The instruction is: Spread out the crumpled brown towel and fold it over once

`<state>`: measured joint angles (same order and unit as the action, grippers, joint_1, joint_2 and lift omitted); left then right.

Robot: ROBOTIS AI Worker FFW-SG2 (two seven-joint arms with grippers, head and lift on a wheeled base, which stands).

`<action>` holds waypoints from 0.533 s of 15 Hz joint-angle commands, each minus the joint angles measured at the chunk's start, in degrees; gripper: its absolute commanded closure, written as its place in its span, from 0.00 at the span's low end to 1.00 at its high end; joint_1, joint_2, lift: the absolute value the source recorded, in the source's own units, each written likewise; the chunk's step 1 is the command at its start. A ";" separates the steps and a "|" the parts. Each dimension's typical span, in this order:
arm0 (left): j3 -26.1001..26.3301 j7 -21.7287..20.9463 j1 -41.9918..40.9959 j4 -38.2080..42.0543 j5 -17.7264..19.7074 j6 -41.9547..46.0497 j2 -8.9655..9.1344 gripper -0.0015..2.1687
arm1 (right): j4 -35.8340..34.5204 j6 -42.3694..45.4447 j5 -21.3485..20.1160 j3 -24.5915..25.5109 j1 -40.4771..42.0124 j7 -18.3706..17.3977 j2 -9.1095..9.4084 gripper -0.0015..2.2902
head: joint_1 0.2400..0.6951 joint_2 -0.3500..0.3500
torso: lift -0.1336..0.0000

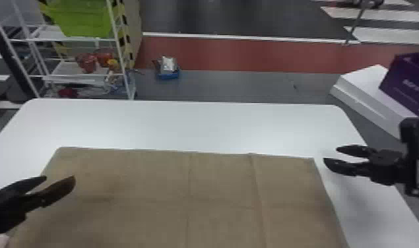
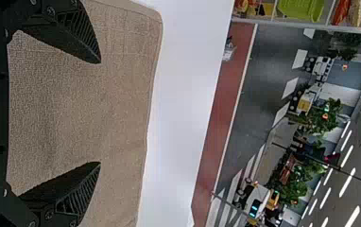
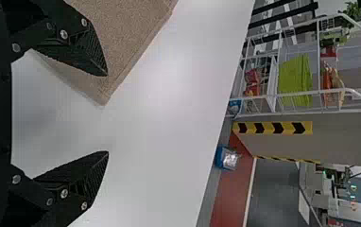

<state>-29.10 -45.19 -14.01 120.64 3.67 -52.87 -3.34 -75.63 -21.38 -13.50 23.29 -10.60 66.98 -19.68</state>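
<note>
Brown towel (image 1: 152,191) lies flat on the white counter (image 1: 202,125), broad and squared off, far edge nearly straight, far corners laid out. Faint creases cross it; no crumpled heap. Near edge runs out of the head view, so cannot confirm that side is smooth.

Spreading: looks done, or close to it. Fold: no doubled layer seen, so probably outstanding, though a neat fold at the near side can't be ruled out.

Left pincer (image 1: 60,179) spread, empty, above the towel's left part. Right pincer (image 1: 330,154) likewise parted and empty, just beyond the far right corner.
</note>
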 commanded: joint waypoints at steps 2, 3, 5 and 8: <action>0.01 -0.51 -0.14 -1.02 -0.16 1.76 0.00 0.06 | 2.94 -1.61 4.80 0.53 0.23 0.17 -1.41 0.15 | 1.00 0.39 | 0.08; 0.01 -0.60 -0.23 -1.73 -0.16 2.99 0.00 0.06 | 3.20 -0.91 4.88 0.35 0.32 0.17 -1.15 0.15 | 1.00 0.38 | 0.08; 0.01 -0.78 -0.58 -2.96 0.02 5.10 -0.08 0.06 | 3.73 1.73 4.88 0.61 0.67 0.17 -0.62 0.15 | 1.00 0.38 | 0.08; -0.08 -0.86 -1.46 -3.40 0.37 7.91 -0.35 0.06 | 3.29 6.12 4.00 0.17 1.28 -0.80 0.96 0.15 | 1.00 0.40 | 0.08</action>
<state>-29.11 -45.98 -15.10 117.44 3.86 -45.80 -3.58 -72.04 -17.89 -8.85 23.61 -9.68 66.56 -19.59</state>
